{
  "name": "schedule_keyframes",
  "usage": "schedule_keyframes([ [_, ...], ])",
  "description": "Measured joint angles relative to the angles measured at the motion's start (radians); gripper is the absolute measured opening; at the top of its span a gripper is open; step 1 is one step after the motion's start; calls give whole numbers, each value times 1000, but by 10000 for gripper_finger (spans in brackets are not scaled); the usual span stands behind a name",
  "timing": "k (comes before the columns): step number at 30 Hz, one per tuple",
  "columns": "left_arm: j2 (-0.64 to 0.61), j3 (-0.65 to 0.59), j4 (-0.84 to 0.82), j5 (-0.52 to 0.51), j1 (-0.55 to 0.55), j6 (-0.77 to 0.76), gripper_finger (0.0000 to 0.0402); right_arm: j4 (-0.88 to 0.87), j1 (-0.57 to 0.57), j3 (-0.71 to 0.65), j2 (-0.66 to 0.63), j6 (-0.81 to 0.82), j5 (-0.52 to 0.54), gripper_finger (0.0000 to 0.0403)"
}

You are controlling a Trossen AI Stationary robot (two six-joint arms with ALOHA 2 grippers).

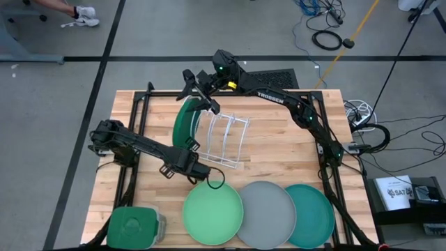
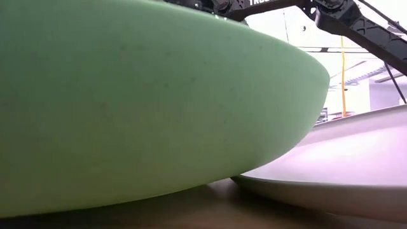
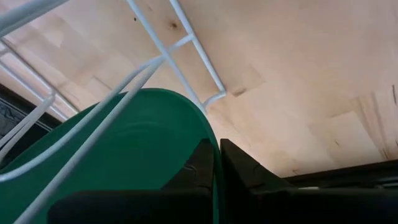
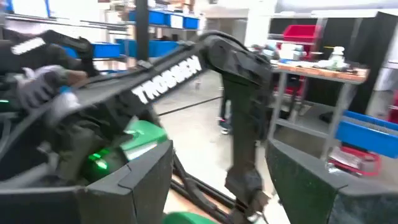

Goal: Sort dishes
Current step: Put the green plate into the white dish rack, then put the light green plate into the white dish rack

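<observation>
A dark green plate (image 1: pixel 185 123) stands on edge at the left end of the white wire rack (image 1: pixel 226 136). My left gripper (image 1: pixel 201 97) is on the arm that reaches in from the table's left side, and it is shut on this plate. The left wrist view shows the plate (image 3: pixel 137 149) behind the rack's wires (image 3: pixel 174 62). My right gripper (image 1: pixel 212 180) is open and empty above the dark green plate. The grey plate (image 1: pixel 268 213) and the teal plate (image 1: pixel 310 216) lie flat beside the mint plate, overlapping. My left gripper pinches the dark green plate's near rim (image 3: pixel 214 134) between its two fingers, one finger (image 3: pixel 199 168) on each face. The fingers come from above. The plate stands on edge among the rack's wires; I cannot tell whether its lower edge rests on the rack.
A green square container (image 1: pixel 132 226) sits at the near left corner. The rack's other slots (image 1: pixel 233 132) hold nothing. In the low view the mint plate (image 2: pixel 127 95) and the grey plate (image 2: pixel 343 172) fill the foreground. Bare wood lies right of the rack (image 1: pixel 286 150).
</observation>
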Motion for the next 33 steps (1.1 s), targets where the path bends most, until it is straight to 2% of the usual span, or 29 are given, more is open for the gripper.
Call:
schedule_keyframes([
  [7,36,0,27,12,12,-8,46,-9,26,0,-29,1,0,249],
  [13,39,0,60,23,11,-11,51,-3,47,0,-56,-2,12,249],
  [18,39,0,38,-1,10,-79,55,-38,59,0,-91,-34,38,249],
  [23,29,0,-11,-11,1,-158,95,-190,67,0,-142,-136,130,249],
  [28,-7,2,1,13,-27,-162,148,-383,76,0,-197,-269,250,249],
  [33,-19,30,0,16,-51,-164,177,-495,96,0,-244,-325,322,249],
])
